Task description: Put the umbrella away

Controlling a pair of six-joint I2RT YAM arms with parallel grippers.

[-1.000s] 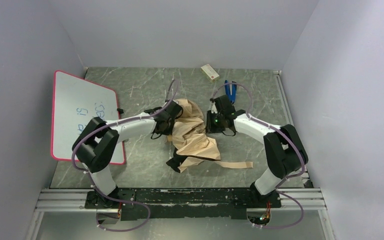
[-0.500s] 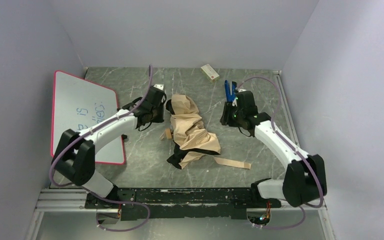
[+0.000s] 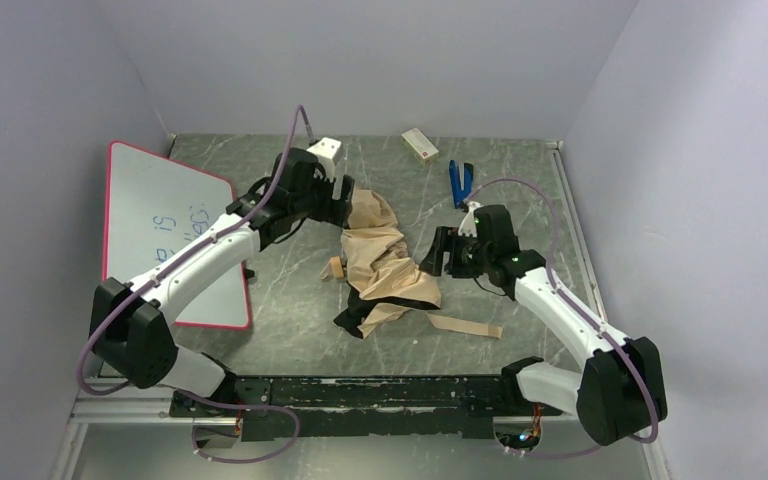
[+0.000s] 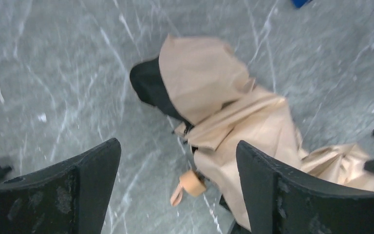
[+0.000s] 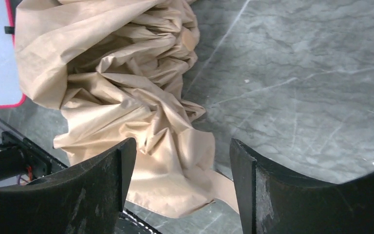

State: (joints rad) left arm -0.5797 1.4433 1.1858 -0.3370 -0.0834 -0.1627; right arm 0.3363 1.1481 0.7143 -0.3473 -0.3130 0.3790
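Left pincer (image 4: 177, 151), jaws released, has shifted to the crumpled umbrella's (image 3: 385, 265) far end; right pincer (image 5: 180, 146), likewise released, is back beside the umbrella's right side on the counter (image 3: 390, 160).

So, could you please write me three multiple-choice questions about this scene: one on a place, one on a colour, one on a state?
1. Where on the grey marbled table does the pink-framed white board lie?
A) at its left side
B) at its right side
C) in the far right corner

2. What colour are the handles of the small tool near the table's far edge?
A) red
B) blue
C) yellow

3. How is the left claw near the crumpled beige fabric umbrella?
A) shut on the fabric
B) open, holding nothing
C) shut on the strap

Answers:
1 A: the board sits at the left in the top view.
2 B: the handles show blue there.
3 B: its fingers stand wide apart in the wrist view.
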